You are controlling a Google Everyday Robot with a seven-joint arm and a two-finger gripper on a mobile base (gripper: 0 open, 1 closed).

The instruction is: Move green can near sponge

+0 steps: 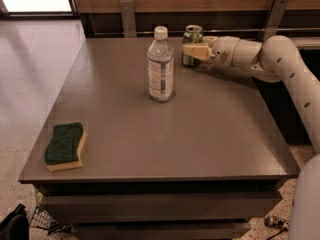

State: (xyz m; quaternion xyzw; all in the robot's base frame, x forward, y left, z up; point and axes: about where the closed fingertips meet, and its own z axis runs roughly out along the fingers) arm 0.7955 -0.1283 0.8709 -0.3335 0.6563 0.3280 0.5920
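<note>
The green can [192, 35] stands upright at the far edge of the table, right of centre, its silver top showing. My gripper [194, 51] reaches in from the right and sits at the can's middle, covering part of its front. The can rests on the table. The sponge [64, 145], dark green on top with a yellow base, lies flat at the table's near left corner, far from the can and the gripper.
A clear water bottle [160, 72] with a white cap stands mid-table, just left of and nearer than the can. The grey table [200, 134] has a wall and two metal posts behind it. My white arm [280, 64] runs along the right side.
</note>
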